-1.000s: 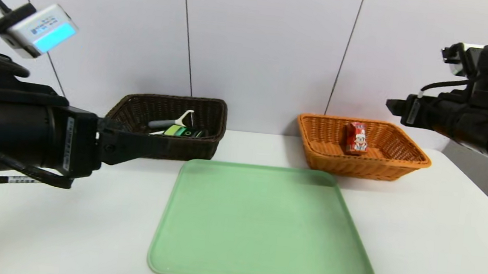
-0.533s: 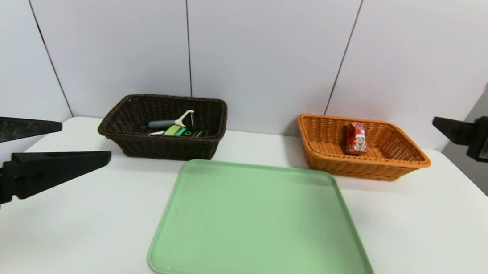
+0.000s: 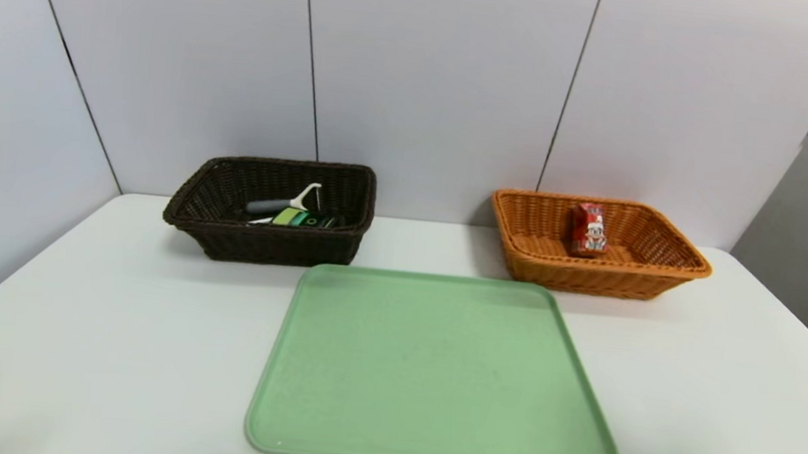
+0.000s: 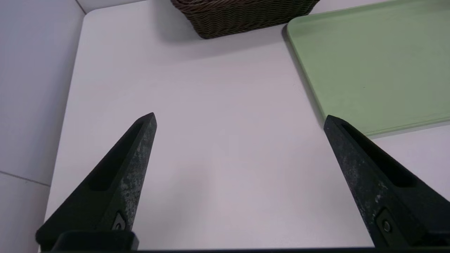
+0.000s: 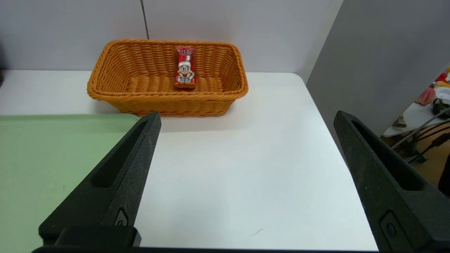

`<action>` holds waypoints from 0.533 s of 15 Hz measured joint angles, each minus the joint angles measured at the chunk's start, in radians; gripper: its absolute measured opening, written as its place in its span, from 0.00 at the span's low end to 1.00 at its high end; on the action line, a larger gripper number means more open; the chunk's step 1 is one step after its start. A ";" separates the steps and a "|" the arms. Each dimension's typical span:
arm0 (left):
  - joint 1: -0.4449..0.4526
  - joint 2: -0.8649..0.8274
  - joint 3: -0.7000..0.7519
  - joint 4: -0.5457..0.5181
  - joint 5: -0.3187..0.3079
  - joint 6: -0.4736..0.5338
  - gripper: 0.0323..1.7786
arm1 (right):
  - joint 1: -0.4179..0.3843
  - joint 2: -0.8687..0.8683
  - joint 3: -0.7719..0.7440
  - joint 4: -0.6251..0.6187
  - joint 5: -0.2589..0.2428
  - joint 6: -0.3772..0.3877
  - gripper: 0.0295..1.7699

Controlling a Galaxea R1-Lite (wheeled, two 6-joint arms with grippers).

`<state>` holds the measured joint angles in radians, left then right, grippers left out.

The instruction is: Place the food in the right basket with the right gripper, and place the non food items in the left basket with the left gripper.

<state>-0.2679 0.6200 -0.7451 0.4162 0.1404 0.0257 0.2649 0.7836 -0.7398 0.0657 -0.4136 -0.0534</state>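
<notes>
- A red drink carton [image 3: 588,229] leans against the back wall inside the orange basket [image 3: 596,272], at the far right of the white table [image 3: 106,317].
- In the dark brown basket [image 3: 273,242], far left, lie a white peeler [image 3: 286,201] with a grey handle and a black bottle [image 3: 305,219] with a green label; a pen cannot be made out for certain.
- A green tray [image 3: 438,375] sits bare between and in front of the baskets.
- The left gripper [image 4: 239,119] hangs low over the table's near left corner, fingers spread wide, holding nothing.
- The right gripper [image 5: 246,117] hovers over the table's right side facing the orange basket, fingers wide apart, empty.
</notes>
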 joint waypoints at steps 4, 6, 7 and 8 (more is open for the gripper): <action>0.095 -0.163 0.105 0.013 -0.003 0.052 0.95 | -0.058 -0.100 0.043 0.010 0.003 -0.012 0.96; 0.114 -0.225 0.132 0.043 -0.005 0.055 0.95 | -0.100 -0.159 0.065 0.046 0.005 -0.023 0.96; 0.123 -0.251 0.144 0.051 -0.006 0.055 0.95 | -0.121 -0.194 0.074 0.074 0.006 -0.026 0.96; 0.134 -0.277 0.156 0.055 -0.006 0.055 0.95 | -0.138 -0.227 0.082 0.100 0.006 -0.028 0.96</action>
<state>-0.1340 0.3426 -0.5887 0.4709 0.1340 0.0806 0.1270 0.5570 -0.6577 0.1657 -0.4074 -0.0813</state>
